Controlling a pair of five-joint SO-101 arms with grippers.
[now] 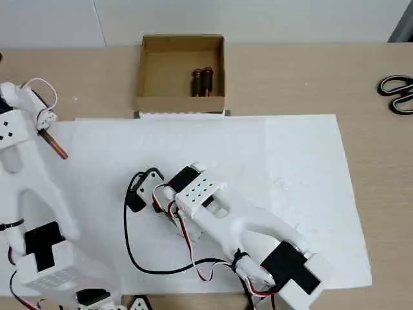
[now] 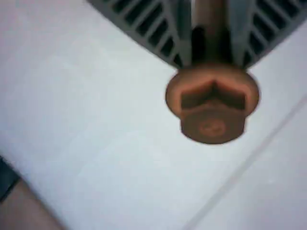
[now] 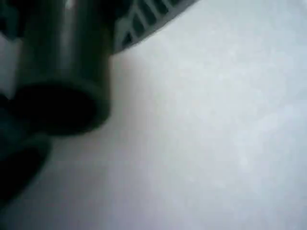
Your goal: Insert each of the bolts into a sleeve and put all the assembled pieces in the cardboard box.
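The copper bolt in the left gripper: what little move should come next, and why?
Probably swing the left gripper toward the right gripper. It holds the bolt well apart from the dark sleeve in the right gripper, and the two must line up before the bolt can go in.

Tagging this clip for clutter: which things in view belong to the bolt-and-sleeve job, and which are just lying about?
Job in hand:
bolt
sleeve
two assembled pieces, inside the box
cardboard box

Lying about:
scissors
white sheet under the arms
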